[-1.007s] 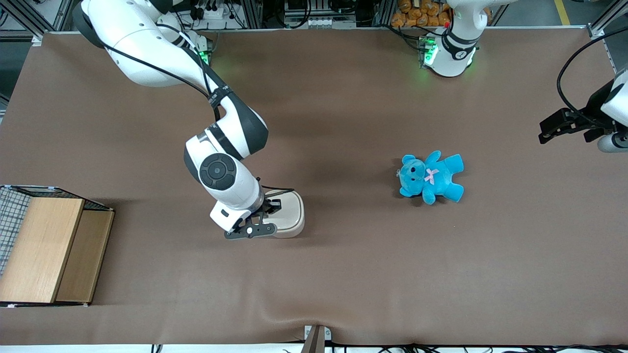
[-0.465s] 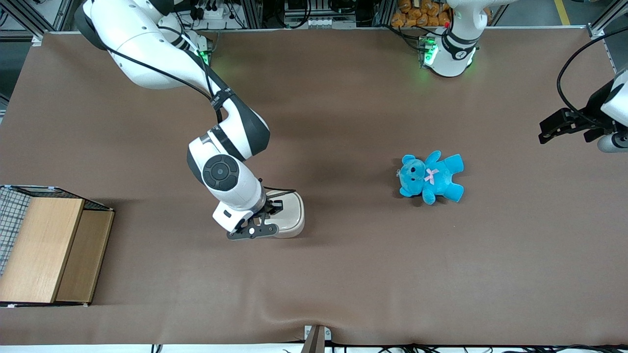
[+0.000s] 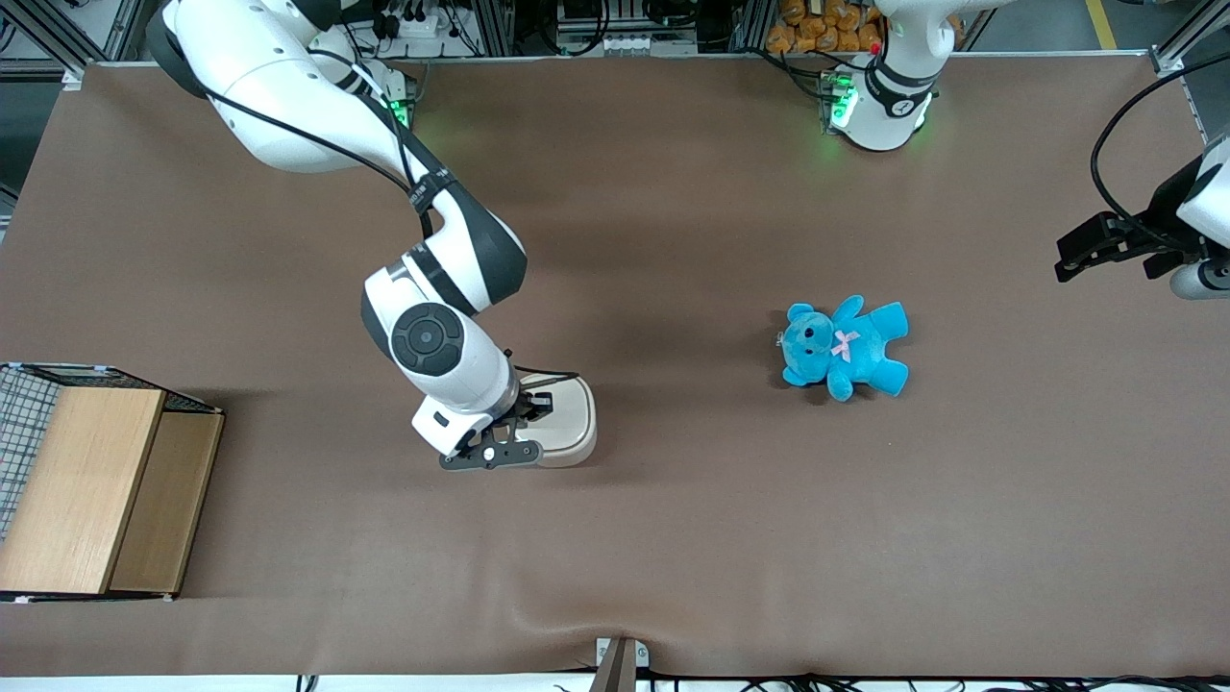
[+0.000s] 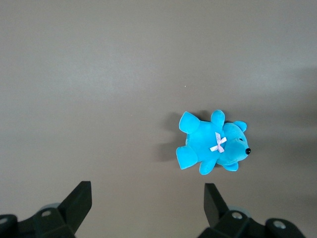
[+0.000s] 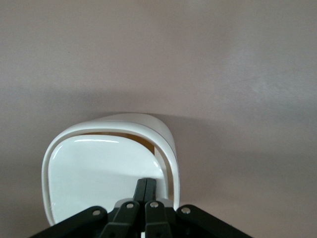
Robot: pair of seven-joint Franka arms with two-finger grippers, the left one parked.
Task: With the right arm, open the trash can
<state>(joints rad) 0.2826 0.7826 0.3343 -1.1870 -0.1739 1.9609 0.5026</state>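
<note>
Claw point(image 5: 146, 191) of right arm point(image 3: 437, 341) – fingers pressed together, holding nothing – tips on lid of trash can point(image 5: 106, 171) directly beneath it; tan gap at lid edge. Teddy point(image 3: 844, 347) well apart.

A robotics lab: aluminium framing point(image 3: 500, 24), cabling and a brown-covered table point(image 3: 673, 538).
</note>
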